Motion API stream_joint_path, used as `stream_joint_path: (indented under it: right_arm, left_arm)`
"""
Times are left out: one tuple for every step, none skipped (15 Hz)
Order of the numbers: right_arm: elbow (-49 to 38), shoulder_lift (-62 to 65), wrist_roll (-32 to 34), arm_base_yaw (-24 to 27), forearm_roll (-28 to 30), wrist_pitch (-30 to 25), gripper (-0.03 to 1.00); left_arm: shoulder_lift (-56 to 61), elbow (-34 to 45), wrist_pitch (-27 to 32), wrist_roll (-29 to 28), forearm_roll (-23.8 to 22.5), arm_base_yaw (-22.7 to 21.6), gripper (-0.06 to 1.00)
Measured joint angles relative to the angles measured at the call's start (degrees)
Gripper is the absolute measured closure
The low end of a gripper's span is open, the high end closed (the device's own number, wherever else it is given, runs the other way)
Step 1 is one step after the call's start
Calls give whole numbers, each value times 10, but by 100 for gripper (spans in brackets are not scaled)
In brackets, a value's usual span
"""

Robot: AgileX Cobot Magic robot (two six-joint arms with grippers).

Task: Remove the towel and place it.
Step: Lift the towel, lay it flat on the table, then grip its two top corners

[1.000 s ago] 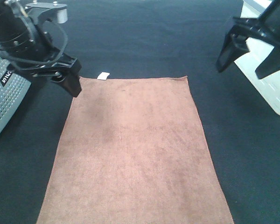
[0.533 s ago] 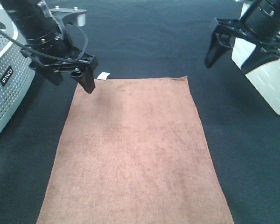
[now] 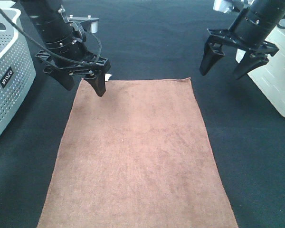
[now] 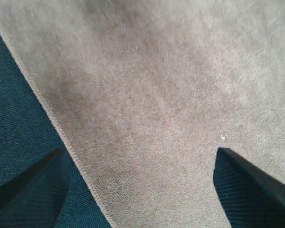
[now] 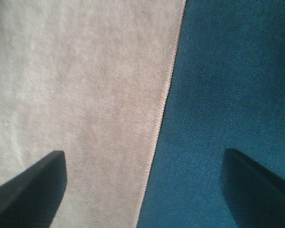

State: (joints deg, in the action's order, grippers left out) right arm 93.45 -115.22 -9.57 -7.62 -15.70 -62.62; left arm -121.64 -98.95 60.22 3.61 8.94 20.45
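The reddish-brown towel (image 3: pixel 137 152) lies flat on the dark table cover, its near edge running out of the exterior view. My left gripper (image 3: pixel 84 84) hangs open over the towel's far left corner, one finger past the side hem and one over the cloth. The small white tag (image 3: pixel 107 77) peeks out behind that finger. In the left wrist view the left gripper (image 4: pixel 140 190) straddles the towel (image 4: pixel 156 95) beside its stitched hem. My right gripper (image 3: pixel 224 64) is open just beyond the far right corner. In the right wrist view the right gripper (image 5: pixel 142 190) spans the towel (image 5: pixel 76 95) and its side hem. Nothing is held.
A white perforated basket (image 3: pixel 9 71) stands at the left edge. A white container (image 3: pixel 275 85) stands at the right edge. The dark table cover (image 3: pixel 152 42) surrounds the towel.
Both arms have swung inward toward the towel's far corners: the left gripper moved right, the right gripper moved left. Both stayed open. The towel has not moved.
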Motion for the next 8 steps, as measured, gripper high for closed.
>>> stream_joint_path:
  right_arm:
    - [0, -6, -3, 0, 0, -1, 16]
    - [0, -9, -13, 0, 0, -1, 16]
    - [0, -10, -16, 0, 0, -1, 16]
    - [0, -11, -17, 0, 0, -1, 16]
    - [0, -13, -17, 0, 0, -1, 16]
    - [0, -15, -18, 0, -2, 1, 16]
    - [0, -15, -18, 0, -4, 1, 16]
    - [0, -15, -18, 0, -6, 1, 16]
  left_arm:
    - [-7, -9, 8, -1, 0, 0, 17]
    - [-11, -19, 12, -7, 0, 0, 17]
    - [-12, -27, 13, -10, 0, 0, 17]
    - [-12, -33, 13, -12, 0, 0, 17]
    - [-12, -35, 13, -14, 0, 0, 17]
    - [-12, -35, 14, -14, 0, 0, 17]
    - [-12, -35, 15, -15, 0, 0, 18]
    - [-12, -35, 20, -15, 0, 0, 18]
